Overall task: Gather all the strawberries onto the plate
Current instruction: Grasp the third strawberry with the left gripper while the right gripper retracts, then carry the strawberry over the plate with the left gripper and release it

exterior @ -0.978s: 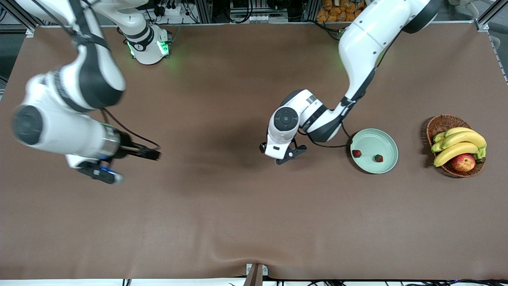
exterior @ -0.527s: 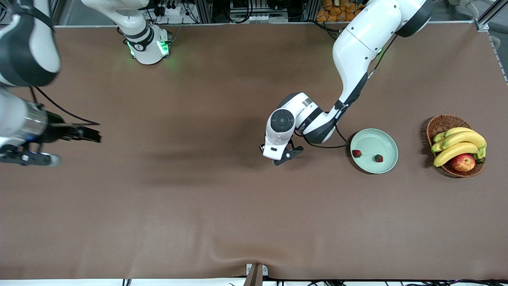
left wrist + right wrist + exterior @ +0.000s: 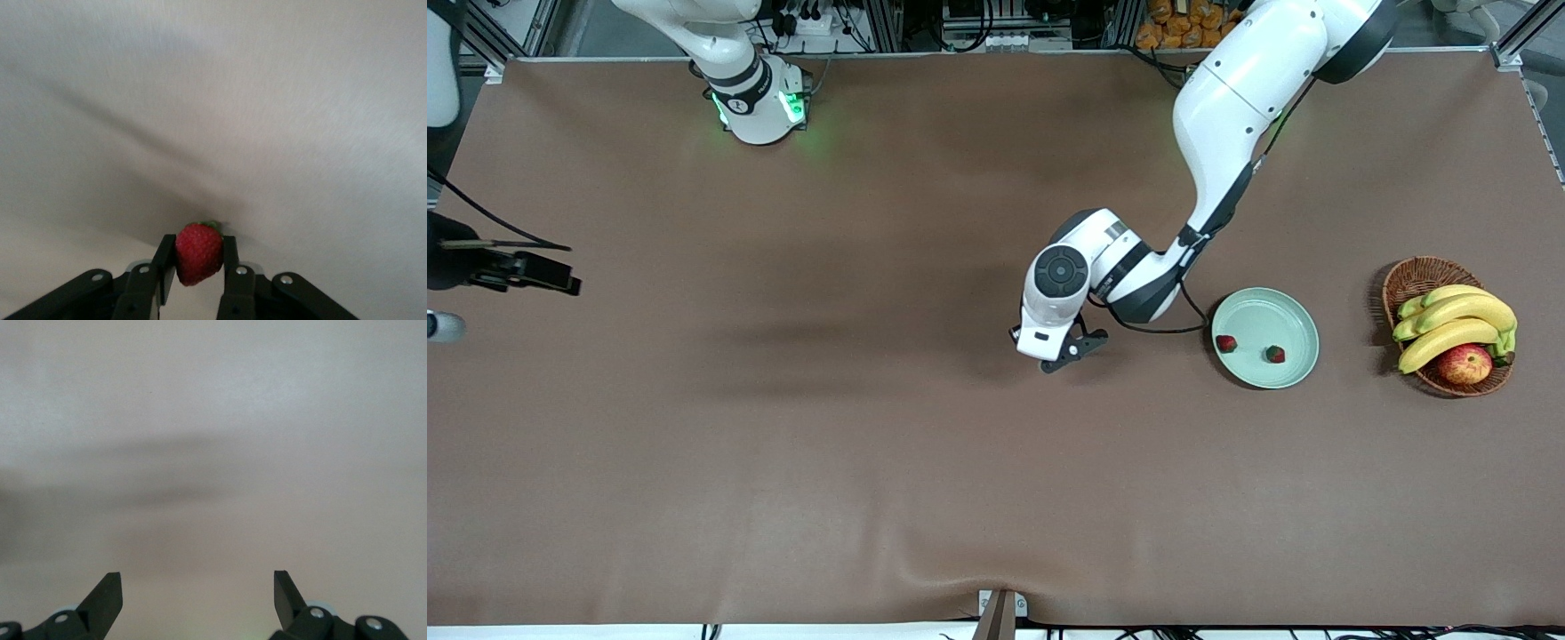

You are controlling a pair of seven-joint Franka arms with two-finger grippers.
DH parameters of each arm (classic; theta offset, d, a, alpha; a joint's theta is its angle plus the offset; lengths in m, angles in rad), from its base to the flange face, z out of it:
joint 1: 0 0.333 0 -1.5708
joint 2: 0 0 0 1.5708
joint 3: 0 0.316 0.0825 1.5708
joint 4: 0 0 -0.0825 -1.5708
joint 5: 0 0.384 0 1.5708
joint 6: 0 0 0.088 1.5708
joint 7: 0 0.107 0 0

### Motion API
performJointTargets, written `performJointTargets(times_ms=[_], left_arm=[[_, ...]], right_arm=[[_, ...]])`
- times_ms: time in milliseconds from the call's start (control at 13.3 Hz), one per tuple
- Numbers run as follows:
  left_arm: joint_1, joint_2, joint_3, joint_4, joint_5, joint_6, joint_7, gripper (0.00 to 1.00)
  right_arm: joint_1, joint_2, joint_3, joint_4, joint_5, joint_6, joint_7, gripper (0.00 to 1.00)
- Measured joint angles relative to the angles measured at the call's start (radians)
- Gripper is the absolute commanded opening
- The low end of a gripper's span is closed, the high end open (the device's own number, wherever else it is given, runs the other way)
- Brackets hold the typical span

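The whole tabletop [image 3: 925, 462] is seen from a high front camera facing the two arm bases along the far edge. A close view of bare tabletop is given by the left wrist camera, past its end effector [image 3: 199, 257]. The right wrist camera, over its own end effector [image 3: 197, 590], is aimed at bare tabletop. That surface is shared by all three views.

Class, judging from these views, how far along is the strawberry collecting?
Done: two strawberries lie in the plate. In hand: the left gripper is shut on the third strawberry, low over the table. Left: carrying it to the plate. The right gripper waits, open.
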Motion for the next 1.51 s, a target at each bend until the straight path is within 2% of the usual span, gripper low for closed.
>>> performJointTargets(times_ms=[226, 452, 677, 903, 1280, 1355, 1505], left_arm=[[0.049, -0.087, 0.004, 0.014, 0.0, -0.07, 0.07, 0.0], [0.153, -0.2, 0.005, 0.016, 0.0, -0.216, 0.256, 0.0], [0.251, -0.24, 0.004, -0.005, 0.0, -0.344, 0.4, 0.0], [0.332, -0.254, 0.006, -0.084, 0.015, -0.356, 0.536, 0.0], [0.547, -0.308, 0.007, -0.208, 0.033, -0.34, 0.807, 0.0], [0.559, -0.311, 0.007, -0.234, 0.033, -0.309, 0.82, 0.11], [0.56, -0.311, 0.004, -0.285, 0.033, -0.249, 0.82, 0.59]], right_arm=[[-0.002, -0.01, -0.048, 0.0, 0.0, -0.001, -0.083, 1.0], [-0.002, -0.011, -0.05, 0.0, 0.0, -0.001, -0.098, 1.0], [-0.001, -0.015, -0.046, 0.016, 0.0, -0.002, -0.093, 1.0], [-0.001, -0.018, -0.047, 0.02, 0.0, -0.018, -0.021, 1.0], [0.021, -0.018, -0.044, 0.021, -0.048, -0.043, 0.001, 1.0], [0.024, -0.018, -0.044, 0.021, -0.048, -0.045, 0.004, 1.0], [0.025, -0.018, -0.044, 0.021, -0.048, -0.047, 0.004, 1.0]])
